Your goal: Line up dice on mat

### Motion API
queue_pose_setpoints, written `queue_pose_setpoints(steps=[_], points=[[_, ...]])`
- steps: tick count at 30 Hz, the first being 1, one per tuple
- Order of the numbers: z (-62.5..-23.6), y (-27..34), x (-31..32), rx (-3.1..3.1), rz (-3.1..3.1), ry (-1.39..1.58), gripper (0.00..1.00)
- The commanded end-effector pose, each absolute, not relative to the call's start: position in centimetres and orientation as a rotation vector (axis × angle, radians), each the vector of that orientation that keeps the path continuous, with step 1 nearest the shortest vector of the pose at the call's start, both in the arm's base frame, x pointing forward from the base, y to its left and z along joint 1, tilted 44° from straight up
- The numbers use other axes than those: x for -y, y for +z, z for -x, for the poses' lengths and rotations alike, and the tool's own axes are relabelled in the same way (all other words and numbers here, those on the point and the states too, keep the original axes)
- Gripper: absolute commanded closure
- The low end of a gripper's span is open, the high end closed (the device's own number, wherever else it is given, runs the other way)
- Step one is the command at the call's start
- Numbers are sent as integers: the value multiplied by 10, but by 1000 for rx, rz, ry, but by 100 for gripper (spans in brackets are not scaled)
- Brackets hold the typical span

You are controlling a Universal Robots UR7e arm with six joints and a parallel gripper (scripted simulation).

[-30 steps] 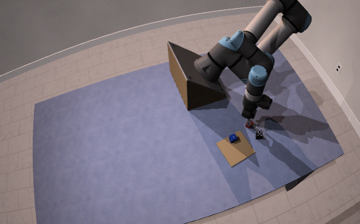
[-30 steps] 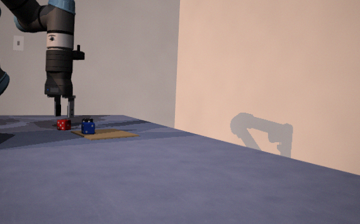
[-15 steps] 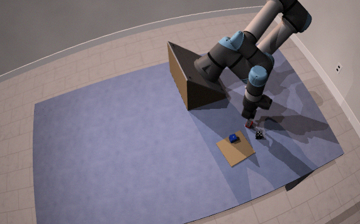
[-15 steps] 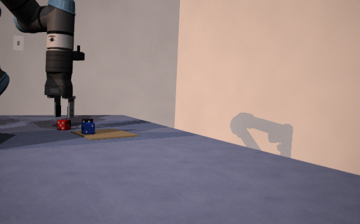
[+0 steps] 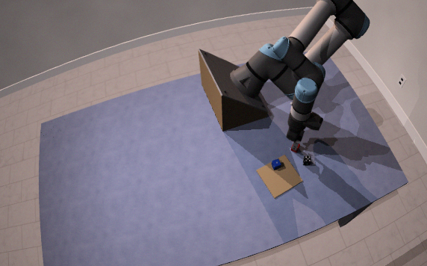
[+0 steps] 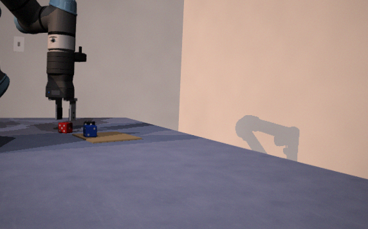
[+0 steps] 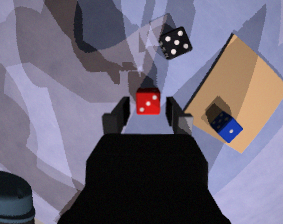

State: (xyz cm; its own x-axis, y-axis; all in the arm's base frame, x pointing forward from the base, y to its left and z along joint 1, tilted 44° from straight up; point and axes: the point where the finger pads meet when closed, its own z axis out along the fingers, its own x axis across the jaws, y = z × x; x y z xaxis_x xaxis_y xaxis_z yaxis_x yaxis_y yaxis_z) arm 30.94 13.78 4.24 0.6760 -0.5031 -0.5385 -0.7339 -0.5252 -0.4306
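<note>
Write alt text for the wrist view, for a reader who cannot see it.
The open two-finger gripper hangs over a small red die on the blue table cover, holding nothing. A black die lies beyond it, and to the right a blue die sits on the tan square mat.

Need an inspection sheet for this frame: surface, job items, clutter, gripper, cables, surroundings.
Surface: blue-grey table top, crossed by arm shadows.
Job's things: tan mat lies flat; blue die on the mat near one edge; red die and black die off the mat, on the table.
Clutter: nothing seen.
Gripper: gripper open, holding nothing, fingers above and either side of the red die.
Cables: nothing seen.
Surroundings: wedge-shaped robot mount; tiled floor; wall outlet.
</note>
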Motion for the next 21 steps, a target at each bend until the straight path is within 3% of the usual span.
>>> queue_pose_setpoints(steps=[1, 21], points=[[-310, 43, -138, -948, 2241, 462, 13], [-309, 38, -142, -948, 2241, 462, 13]])
